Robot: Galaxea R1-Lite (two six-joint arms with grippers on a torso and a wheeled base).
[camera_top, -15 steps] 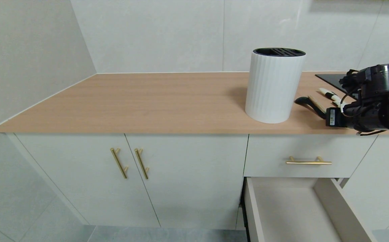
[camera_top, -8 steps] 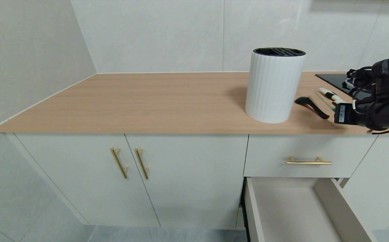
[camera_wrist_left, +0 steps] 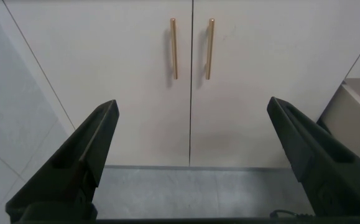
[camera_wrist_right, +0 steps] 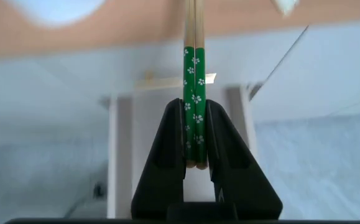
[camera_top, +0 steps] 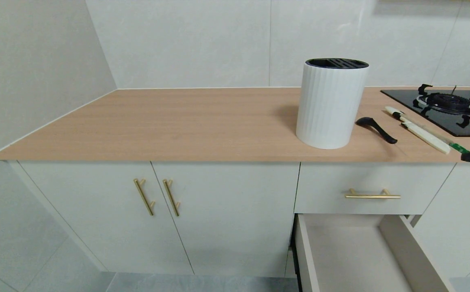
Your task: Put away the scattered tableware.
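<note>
Moved: R arm has pulled back off the desk (camera_top: pixel 202 121) toward the robot's right since 1 s ago. Stove (camera_top: pixel 450 106) and the utensils it covered are now exposed; chopsticks came along w/ it.
R claw (camera_wrist_right: pixel 195 109): pressed together, pinching chopsticks (camera_wrist_right: pixel 191 68) by the green flowered end, two sticks side by side btwn the pads.
L claw (camera_wrist_left: pixel 192 107): spread, nothing in it, low, facing cupboard doors (camera_wrist_left: pixel 136 93).
Chopsticks pos: run from R claw out over the desk's front edge, away from it and to its left. Can't tell if far tips touch the desk.
Near R claw: cream-handled utensil (camera_top: pixel 419 133) just beside the sticks on claw's left. Black spoon (camera_top: pixel 376 128) further left, white ribbed holder (camera_top: pixel 331 106) beyond that. Open drawer (camera_top: pixel 305 251) below and left of claw.
Risk 1: grip is at the very end, so long lever; sticks may pivot or scissor apart and one drops.
Risk 2: swinging left w/ tips low could sweep cream utensil or spoon off the desk front.
Risk 3: holder is tall w/ narrow slots; a low approach hits its wall and may tip it, off-aim tips jam on top.
Risk 4: if drawer is the target, release from height could make sticks bounce out, or they clip the shut drawer front (camera_top: pixel 373 186) above it.
</note>
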